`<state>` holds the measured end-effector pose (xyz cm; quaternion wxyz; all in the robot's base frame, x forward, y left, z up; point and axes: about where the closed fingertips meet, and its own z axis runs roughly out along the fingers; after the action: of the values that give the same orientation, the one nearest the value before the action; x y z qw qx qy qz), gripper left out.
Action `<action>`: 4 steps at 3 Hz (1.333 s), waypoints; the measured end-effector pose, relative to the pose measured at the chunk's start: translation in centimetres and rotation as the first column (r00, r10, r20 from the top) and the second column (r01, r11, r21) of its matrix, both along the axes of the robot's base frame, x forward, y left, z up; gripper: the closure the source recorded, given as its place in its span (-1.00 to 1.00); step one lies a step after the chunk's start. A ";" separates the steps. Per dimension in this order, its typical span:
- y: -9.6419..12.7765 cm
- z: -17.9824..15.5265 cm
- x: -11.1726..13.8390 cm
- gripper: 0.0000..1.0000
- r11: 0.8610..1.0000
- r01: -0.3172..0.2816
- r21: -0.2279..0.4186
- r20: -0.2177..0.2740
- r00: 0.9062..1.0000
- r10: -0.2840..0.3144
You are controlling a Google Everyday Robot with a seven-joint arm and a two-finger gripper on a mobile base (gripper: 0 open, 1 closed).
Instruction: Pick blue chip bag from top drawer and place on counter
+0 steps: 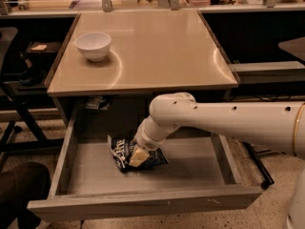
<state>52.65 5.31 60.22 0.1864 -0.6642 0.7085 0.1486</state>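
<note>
Claw [138,156] reaches into the open top drawer [143,204], down on the blue chip bag [120,149] lying mid-floor (whether it grips, I cannot tell); white bowl [93,45] sits on the worktop [162,46].
</note>
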 end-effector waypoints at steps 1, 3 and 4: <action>0.0 0.7 -0.2 0.76 1.000 0.004 -0.005 0.006 1.000 -0.004; -1.1 9.8 -1.0 1.00 0.997 0.045 -0.058 0.044 0.998 -0.042; -3.0 14.4 -0.6 1.00 0.995 0.079 -0.063 0.059 0.995 -0.076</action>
<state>52.05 2.30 74.65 0.1900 -0.6458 0.7328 0.0992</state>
